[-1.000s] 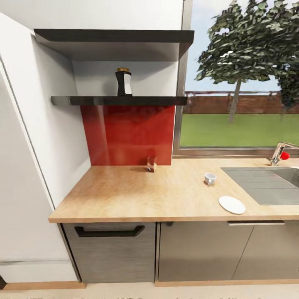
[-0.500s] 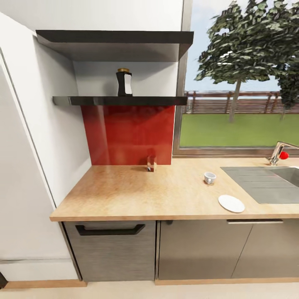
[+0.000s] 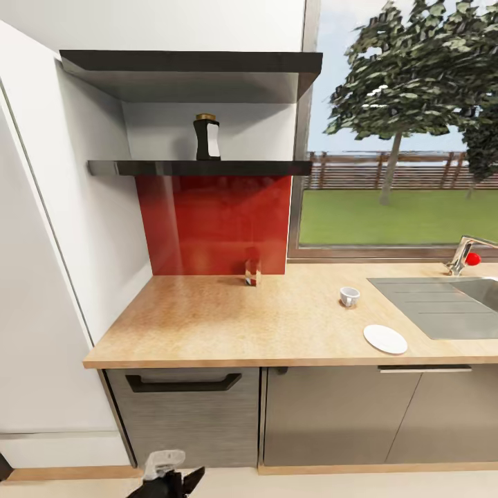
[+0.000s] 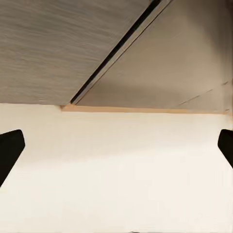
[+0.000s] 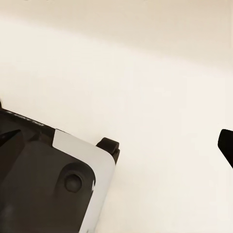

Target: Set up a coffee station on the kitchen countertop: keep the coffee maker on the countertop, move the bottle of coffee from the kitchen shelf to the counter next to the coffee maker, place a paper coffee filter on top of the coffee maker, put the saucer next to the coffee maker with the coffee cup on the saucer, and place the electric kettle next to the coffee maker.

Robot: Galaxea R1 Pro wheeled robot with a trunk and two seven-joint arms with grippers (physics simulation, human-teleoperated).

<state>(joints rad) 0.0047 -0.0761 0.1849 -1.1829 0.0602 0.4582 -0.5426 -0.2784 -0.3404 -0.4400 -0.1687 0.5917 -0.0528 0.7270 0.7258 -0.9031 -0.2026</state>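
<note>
The bottle of coffee (image 3: 206, 138), dark with a yellow lid and white label, stands on the lower kitchen shelf (image 3: 200, 167). Below it runs the kitchen countertop (image 3: 207, 325). The white coffee cup (image 3: 349, 297) stands on it left of the sink, apart from the white saucer (image 3: 385, 339) near the front edge. A small brown-and-white object (image 3: 252, 273) sits against the red backsplash; I cannot tell if it is the paper coffee filter. The coffee maker and electric kettle are out of view. My left gripper (image 4: 116, 150) and right gripper (image 5: 116, 145) are open and empty, low over the floor.
A grey inset sink (image 3: 443, 304) with a faucet (image 3: 465, 254) lies at the right. A white tall panel (image 3: 41, 277) walls the counter's left end. Dark grey cabinet fronts (image 3: 332, 415) stand below. My left arm's end (image 3: 166, 474) pokes up before them. My base (image 5: 43, 189) is beside the right gripper.
The end of my left arm has come up into the bottom edge of the head view. The camera shifted slightly at first; the things on the counter and shelf have not moved.
</note>
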